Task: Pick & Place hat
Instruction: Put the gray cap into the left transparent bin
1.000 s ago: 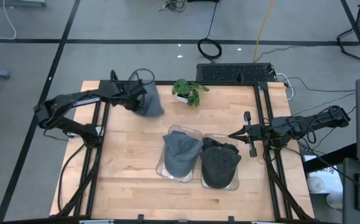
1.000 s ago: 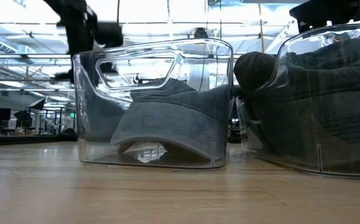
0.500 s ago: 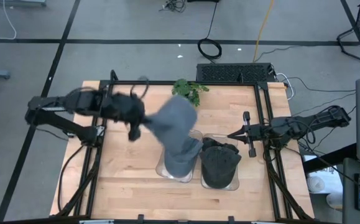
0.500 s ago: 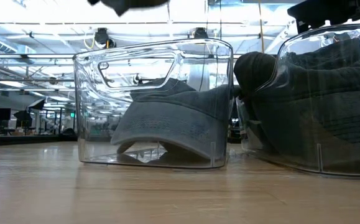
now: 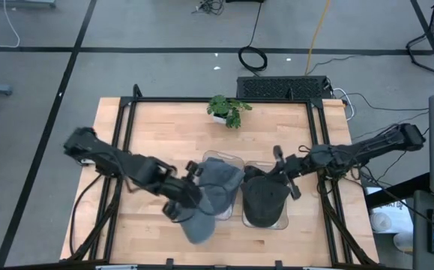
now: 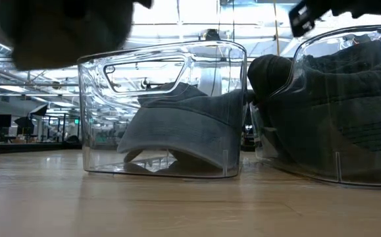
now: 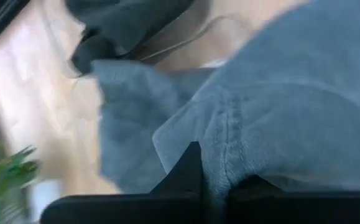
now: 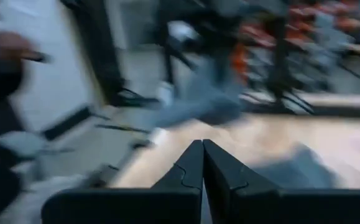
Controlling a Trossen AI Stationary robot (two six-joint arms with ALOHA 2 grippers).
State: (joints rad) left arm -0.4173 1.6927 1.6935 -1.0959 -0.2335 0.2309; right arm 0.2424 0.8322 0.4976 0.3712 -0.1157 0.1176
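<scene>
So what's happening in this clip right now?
The left gripper holds a grey-blue hat by the near-left corner of the left clear bin, which already has a similar hat inside. The right gripper is shut and empty beside the right clear bin, where a dark hat lies.

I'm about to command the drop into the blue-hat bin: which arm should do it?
Left. The left gripper is shut on the blue hat beside the left bin. The right gripper holds nothing and sits at the dark-hat bin.
</scene>
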